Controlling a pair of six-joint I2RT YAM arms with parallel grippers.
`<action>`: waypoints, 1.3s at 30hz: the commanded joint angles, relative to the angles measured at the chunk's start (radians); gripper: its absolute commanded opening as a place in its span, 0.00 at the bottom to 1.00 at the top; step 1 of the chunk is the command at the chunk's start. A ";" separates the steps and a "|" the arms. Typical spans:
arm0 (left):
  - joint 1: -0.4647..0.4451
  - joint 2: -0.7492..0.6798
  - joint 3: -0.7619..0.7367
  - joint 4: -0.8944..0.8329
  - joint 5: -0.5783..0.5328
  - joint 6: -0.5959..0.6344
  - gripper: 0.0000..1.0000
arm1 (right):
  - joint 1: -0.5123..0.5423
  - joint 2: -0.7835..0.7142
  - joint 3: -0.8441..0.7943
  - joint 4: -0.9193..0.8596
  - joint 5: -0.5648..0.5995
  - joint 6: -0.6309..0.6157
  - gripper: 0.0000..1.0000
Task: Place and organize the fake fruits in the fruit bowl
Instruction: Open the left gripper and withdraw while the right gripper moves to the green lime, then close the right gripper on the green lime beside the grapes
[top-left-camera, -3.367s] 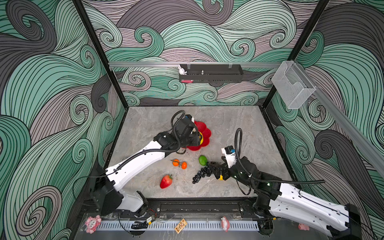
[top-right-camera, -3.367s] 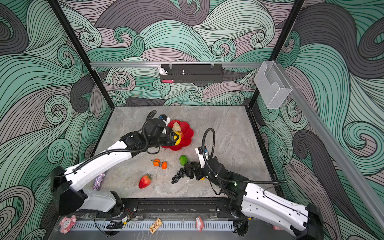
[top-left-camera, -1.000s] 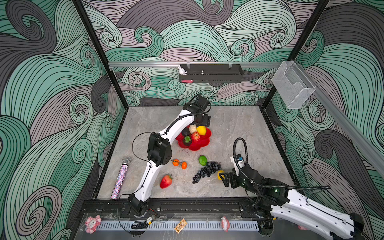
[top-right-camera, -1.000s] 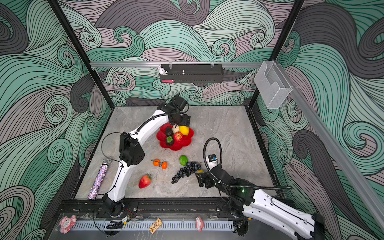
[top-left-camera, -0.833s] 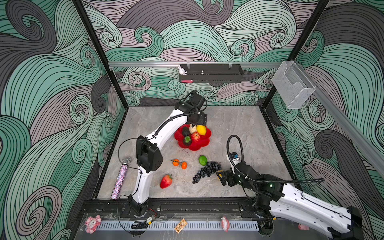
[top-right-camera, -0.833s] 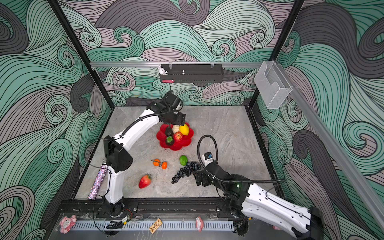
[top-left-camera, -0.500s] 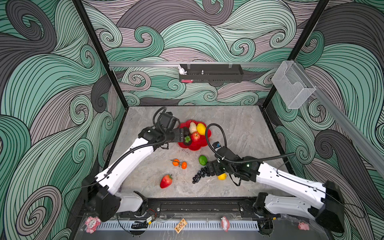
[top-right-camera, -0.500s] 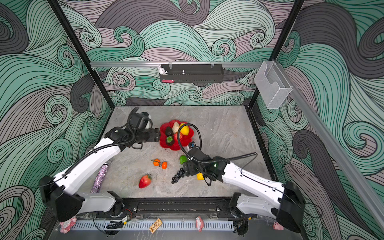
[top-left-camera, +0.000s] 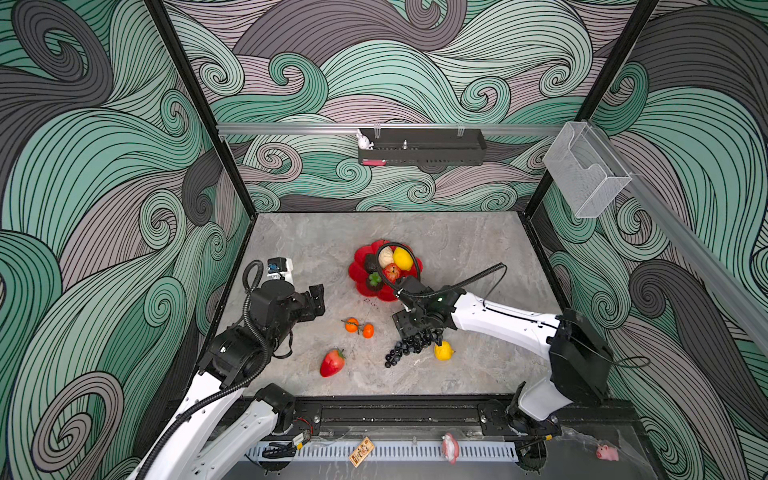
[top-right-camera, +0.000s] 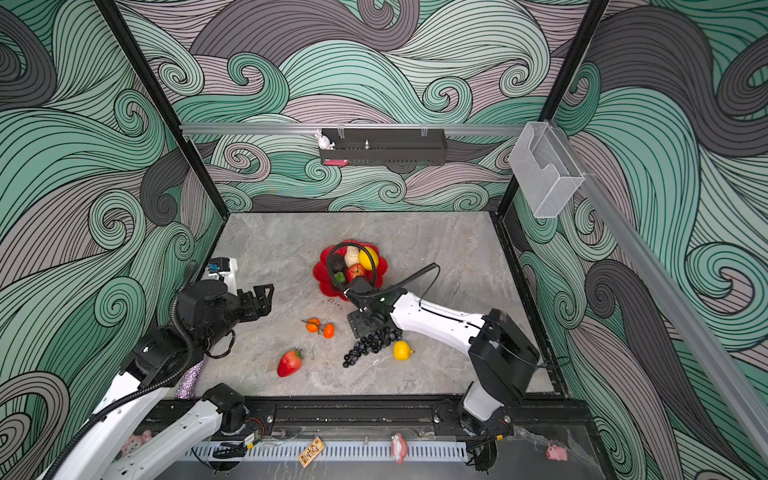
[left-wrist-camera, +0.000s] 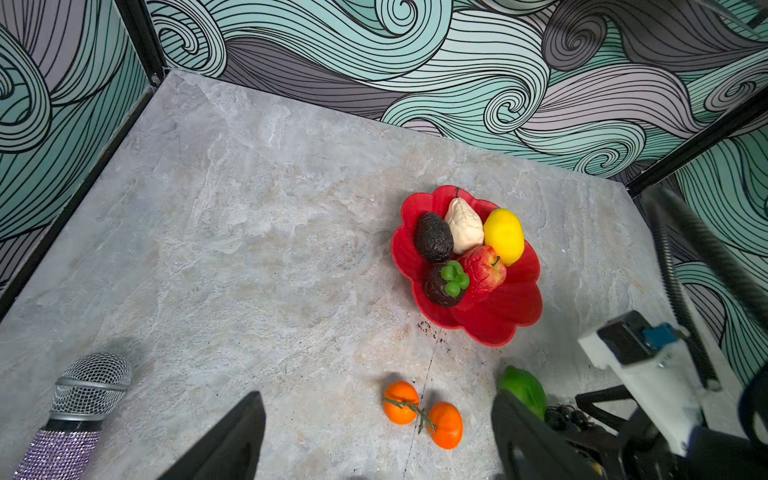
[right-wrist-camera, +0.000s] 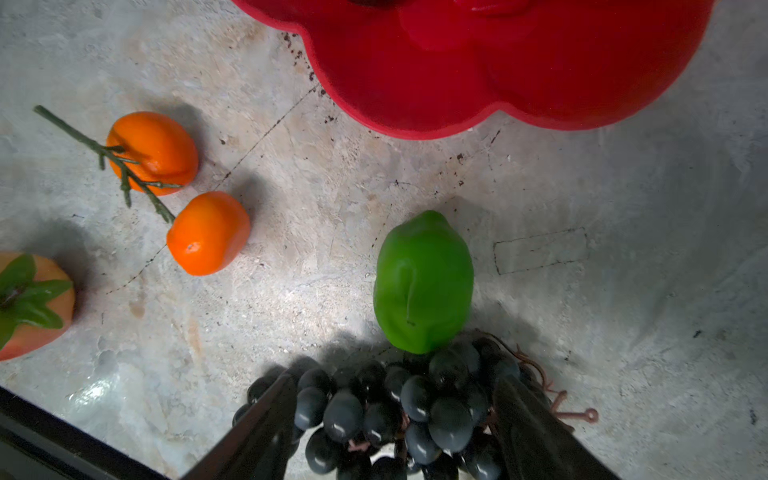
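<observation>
Bowl (left-wrist-camera: 498, 307), 5 fruits in it, just beyond R gripper (right-wrist-camera: 395, 380); L gripper (top-left-camera: 318, 301) well apart from it, jaws apart, empty. Grapes (right-wrist-camera: 395, 411) on table below open R jaws, not clamped. Lime (right-wrist-camera: 422, 282) touches bunch, just ahead of R tips.

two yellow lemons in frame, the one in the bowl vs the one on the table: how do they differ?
Place: the bowl lemon lies inside the red fruit bowl; the table lemon sits on the bare table, not yet placed.
Neighbours: the bowl lemon is packed against the cream pear and red apple; the table lemon lies beside the black grape bunch.
Both are yellow.
</observation>
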 joint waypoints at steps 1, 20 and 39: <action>0.005 -0.046 -0.017 -0.023 -0.017 0.043 0.88 | -0.011 0.050 0.044 -0.021 0.010 -0.019 0.74; 0.005 -0.160 -0.036 -0.082 0.004 0.052 0.89 | -0.031 0.228 0.129 -0.020 0.080 -0.044 0.58; 0.005 -0.121 -0.045 -0.063 0.049 0.051 0.90 | -0.031 0.048 0.022 0.102 -0.004 -0.085 0.44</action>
